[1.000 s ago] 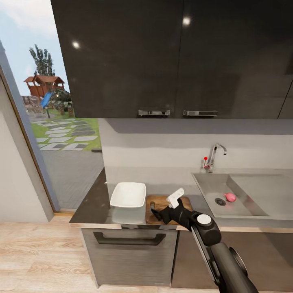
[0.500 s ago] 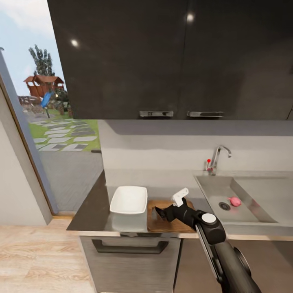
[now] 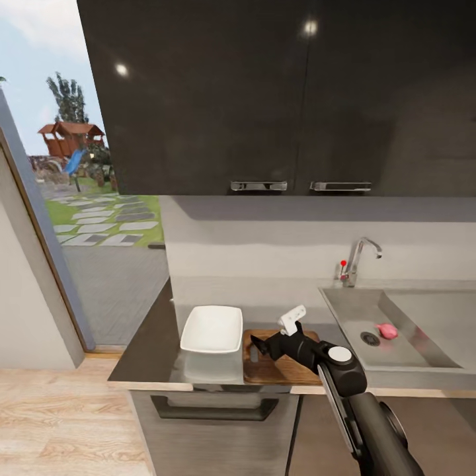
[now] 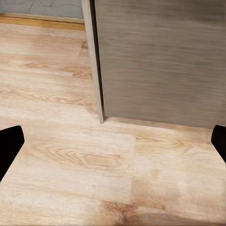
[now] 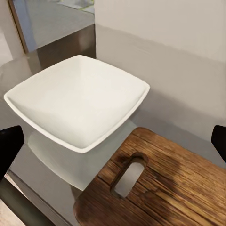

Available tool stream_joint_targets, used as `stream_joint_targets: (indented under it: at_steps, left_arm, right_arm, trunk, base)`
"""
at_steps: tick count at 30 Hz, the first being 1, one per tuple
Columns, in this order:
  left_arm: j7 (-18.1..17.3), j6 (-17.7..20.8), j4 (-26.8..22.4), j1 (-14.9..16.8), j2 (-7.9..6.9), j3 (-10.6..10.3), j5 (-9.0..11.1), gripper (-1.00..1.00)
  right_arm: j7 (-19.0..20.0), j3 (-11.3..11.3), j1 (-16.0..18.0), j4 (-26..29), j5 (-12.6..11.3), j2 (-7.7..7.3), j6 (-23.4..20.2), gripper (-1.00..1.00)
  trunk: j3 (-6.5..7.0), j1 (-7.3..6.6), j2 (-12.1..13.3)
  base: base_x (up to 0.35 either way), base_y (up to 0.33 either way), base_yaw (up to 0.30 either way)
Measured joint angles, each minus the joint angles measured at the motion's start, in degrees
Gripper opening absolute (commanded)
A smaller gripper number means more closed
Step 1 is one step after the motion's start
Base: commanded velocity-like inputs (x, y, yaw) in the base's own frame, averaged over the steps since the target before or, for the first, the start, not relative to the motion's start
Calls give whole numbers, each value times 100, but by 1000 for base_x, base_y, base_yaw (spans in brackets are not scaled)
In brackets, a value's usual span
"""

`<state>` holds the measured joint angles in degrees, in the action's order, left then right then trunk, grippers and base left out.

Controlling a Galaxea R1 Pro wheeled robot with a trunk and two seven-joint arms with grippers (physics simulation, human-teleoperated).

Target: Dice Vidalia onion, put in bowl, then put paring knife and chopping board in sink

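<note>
The onion [image 3: 387, 330] lay in the sink [image 3: 423, 354], untouched. The right gripper [image 3: 259, 344] hung open over the board [image 3: 274, 370], beside the bowl [image 3: 212, 329]. Next, I think, it must reach into the sink.

The white square bowl [image 5: 80, 101] is sitting on the grey reflective counter [image 5: 52, 162], its reflection showing beneath it. Just beside it the wooden chopping board [image 5: 174, 188] is lying flat, its slot handle facing the bowl. Dark gripper fingertips [image 5: 9, 146] are framing both edges, spread wide.
</note>
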<state>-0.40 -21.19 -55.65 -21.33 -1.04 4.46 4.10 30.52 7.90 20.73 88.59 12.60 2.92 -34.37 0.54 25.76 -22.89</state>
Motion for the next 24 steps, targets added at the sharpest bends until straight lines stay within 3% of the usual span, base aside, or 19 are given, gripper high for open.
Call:
stream_joint_targets:
  at_steps: [8, 15, 21, 24]
  left_arm:
    - [0, -6, 22, 0, 0, 0, -3, 100]
    - [0, -7, 30, 0, 0, 0, -2, 100]
    - [0, -6, 29, -1, -4, 1, -2, 100]
    - [0, -6, 25, -1, -4, 1, -3, 100]
  right_arm:
    - [-13, -125, 0, -1, -209, -4, -9, 100]
    - [-31, -237, 0, -1, -245, 12, -10, 100]
    - [-100, -314, 0, 2, -247, 57, -20, 100]
    - [-192, -491, 0, 3, -245, 67, -28, 100]
  trunk:
    - [0, 0, 0]
    - [0, 0, 0]
    - [0, -1, 0]
    - [0, -1, 0]
  base:
    - [0, 0, 0]
    - [1, 10, 0]
    - [52, 172, 0]
    - [75, 245, 0]
